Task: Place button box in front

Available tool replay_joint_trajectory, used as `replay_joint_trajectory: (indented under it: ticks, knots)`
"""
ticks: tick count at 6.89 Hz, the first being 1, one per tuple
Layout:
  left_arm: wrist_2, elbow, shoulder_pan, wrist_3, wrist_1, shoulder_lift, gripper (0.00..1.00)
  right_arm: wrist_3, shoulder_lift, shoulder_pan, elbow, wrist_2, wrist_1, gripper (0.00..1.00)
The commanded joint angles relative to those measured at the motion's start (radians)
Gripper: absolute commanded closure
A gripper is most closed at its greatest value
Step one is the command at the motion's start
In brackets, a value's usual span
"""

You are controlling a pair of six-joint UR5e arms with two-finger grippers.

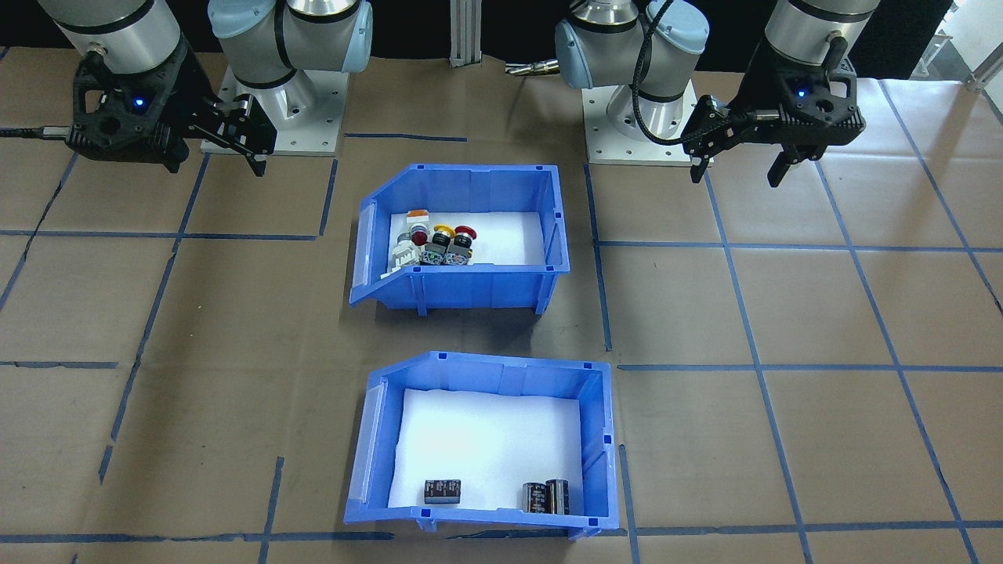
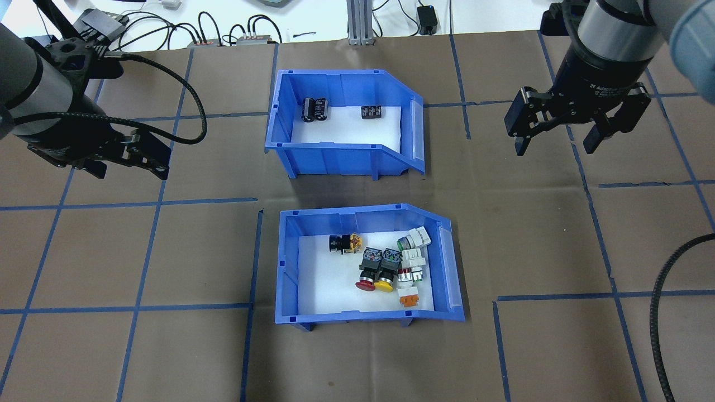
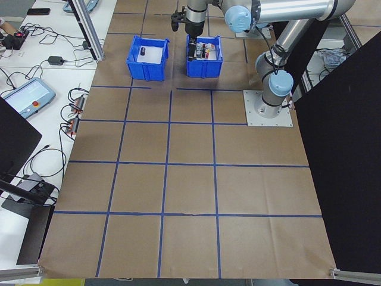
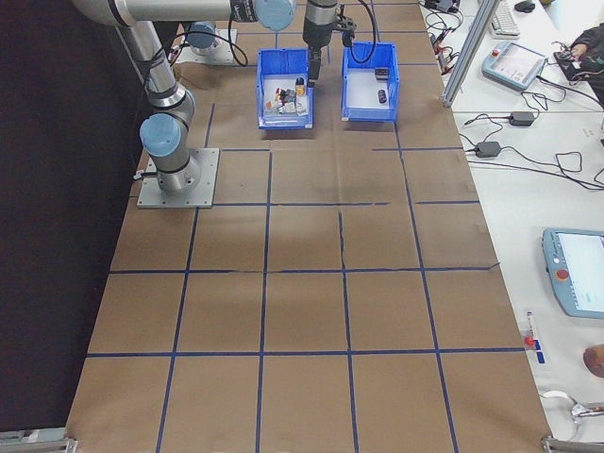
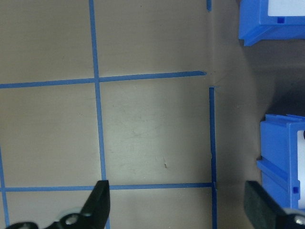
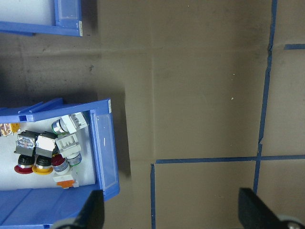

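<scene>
Left claw (image 2: 131, 164): released, empty, hanging over bare paper near the tabletop's left edge, well apart from both bins. Its wrist view shows you only grid tape and slivers of blue bin wall.

Button box (image 2: 368, 265): sits mid-tabletop on the robot-side row, open front facing the right edge. Coloured switches (image 2: 385, 268) crowd the open-front end on white foam. The capacitor bin (image 2: 343, 131), identical blue, sits just beyond it toward the far edge with three black cylinders inside.

Right claw (image 2: 558, 139): released, empty, hovering toward the right edge, level with the capacitor bin.

Step, as you can judge it: nothing gripped yet, so this reads as the approach before a first grasp. The next move likely calls for a claw to straddle one wall of the button box; pick the right bin.

Surface: brown paper (image 1: 823, 313) gridded with blue tape. Room: cables, adapters and teach pendants on white benches past the far edge.
</scene>
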State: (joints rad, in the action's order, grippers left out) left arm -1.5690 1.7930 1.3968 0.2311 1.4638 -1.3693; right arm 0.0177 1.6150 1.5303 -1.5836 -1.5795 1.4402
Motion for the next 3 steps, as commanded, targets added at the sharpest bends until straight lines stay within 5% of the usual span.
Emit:
replay_joint_trajectory:
  ticks: [1, 3]
  knots:
    - [0.010, 0.000, 0.004, 0.000, 0.004, 0.004, 0.00, 0.001, 0.002, 0.004, -0.003, 0.003, 0.002, 0.00]
    - [0.014, 0.000, 0.004, 0.000, 0.007, 0.001, 0.00, 0.001, 0.002, 0.004, -0.003, 0.001, 0.002, 0.00]
